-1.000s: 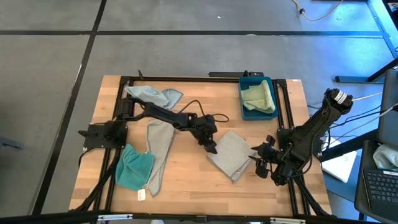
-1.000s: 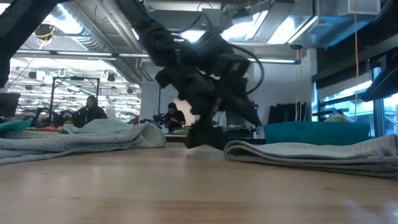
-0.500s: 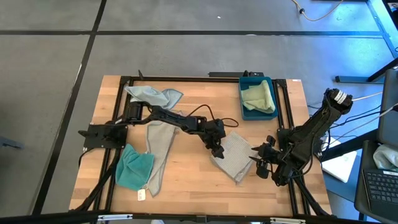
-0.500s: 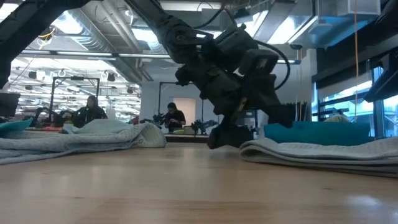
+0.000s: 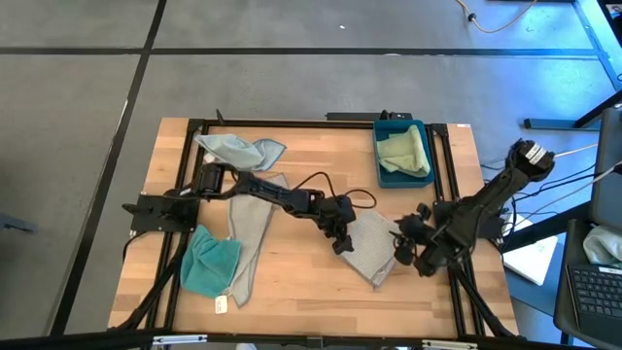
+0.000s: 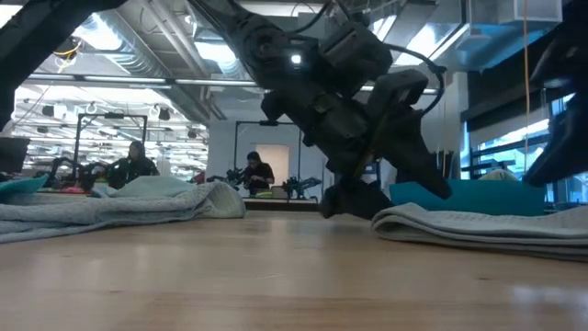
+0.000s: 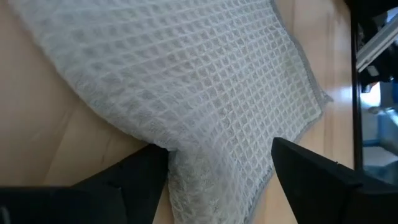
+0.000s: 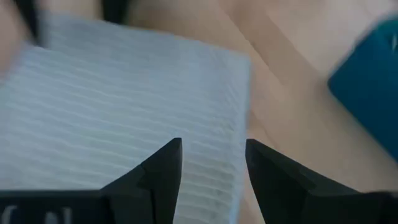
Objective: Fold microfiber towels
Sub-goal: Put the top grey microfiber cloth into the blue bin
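While my left claw spreads wide over the folded grey towel, my right claw hovers apart at its opposite edge.

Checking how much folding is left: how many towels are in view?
5, unless the tray hides more: pale blue towel at the far left; long grey towel below it; teal towel near left; folded grey towel at centre; pale green towel in the blue tray.

A wooden bench stands on grey floor crossed by dark lines. Beyond it, strip lights hang under ceiling ducts, two people sit at distant workstations, and a window glows blue.
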Robot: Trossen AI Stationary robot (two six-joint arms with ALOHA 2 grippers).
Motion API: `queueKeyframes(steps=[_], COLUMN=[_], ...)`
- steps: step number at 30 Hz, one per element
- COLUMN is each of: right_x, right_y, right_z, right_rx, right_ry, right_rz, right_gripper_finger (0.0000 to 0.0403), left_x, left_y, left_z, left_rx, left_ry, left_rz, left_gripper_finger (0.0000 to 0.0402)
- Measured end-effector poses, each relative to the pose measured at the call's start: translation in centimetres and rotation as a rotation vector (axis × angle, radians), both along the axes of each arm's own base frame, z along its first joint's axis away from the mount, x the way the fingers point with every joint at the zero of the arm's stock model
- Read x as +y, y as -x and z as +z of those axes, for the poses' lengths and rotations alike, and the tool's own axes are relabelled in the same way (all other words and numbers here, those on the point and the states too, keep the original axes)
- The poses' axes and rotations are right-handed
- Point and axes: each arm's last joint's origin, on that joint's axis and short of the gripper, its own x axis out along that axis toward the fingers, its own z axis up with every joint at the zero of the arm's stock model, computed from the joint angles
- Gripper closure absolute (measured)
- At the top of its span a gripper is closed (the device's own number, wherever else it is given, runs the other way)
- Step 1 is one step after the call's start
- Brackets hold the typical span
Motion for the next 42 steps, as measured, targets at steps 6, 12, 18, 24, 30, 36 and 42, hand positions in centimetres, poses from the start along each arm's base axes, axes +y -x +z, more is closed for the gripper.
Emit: queueKeyframes(steps=[6,12,18,24,30,36,42], right_x=[-0.8,-1.4,-2.2,-3.0,-3.3,-3.6,-3.9], right_y=[-1.1,-2.2,-2.9,-3.2,-3.5,-4.3,-5.7], right_z=[0.9,2.4,2.5,2.3,2.2,2.3,2.6], right_rx=[0.081,0.076,0.1,0.189,0.256,0.241,0.115], right_ry=[-0.041,-0.022,-0.018,-0.085,-0.192,-0.248,-0.352], right_rz=[0.016,0.054,0.056,0.071,0.145,0.209,0.224], right_gripper_finger=[0.0213,0.0201,0.0205,0.0206,0.0206,0.0199,0.017], left_x=[-1.2,-1.5,-1.5,-1.7,-1.9,-3.8,-6.2], left_y=[-0.1,-0.2,-0.8,-0.8,-0.5,1.2,3.4], left_z=[-0.1,-0.7,-1.5,-1.6,-1.9,-1.1,0.4], left_rx=[-0.046,-0.073,-0.124,-0.14,-0.13,-0.01,0.124], left_ry=[-0.12,-0.172,-0.168,-0.189,-0.136,0.029,0.032], left_rz=[-0.035,-0.058,-0.058,-0.107,-0.217,-0.399,-0.51], left_gripper_finger=[0.0139,0.0172,0.0189,0.0243,0.0366,0.0393,0.0397])
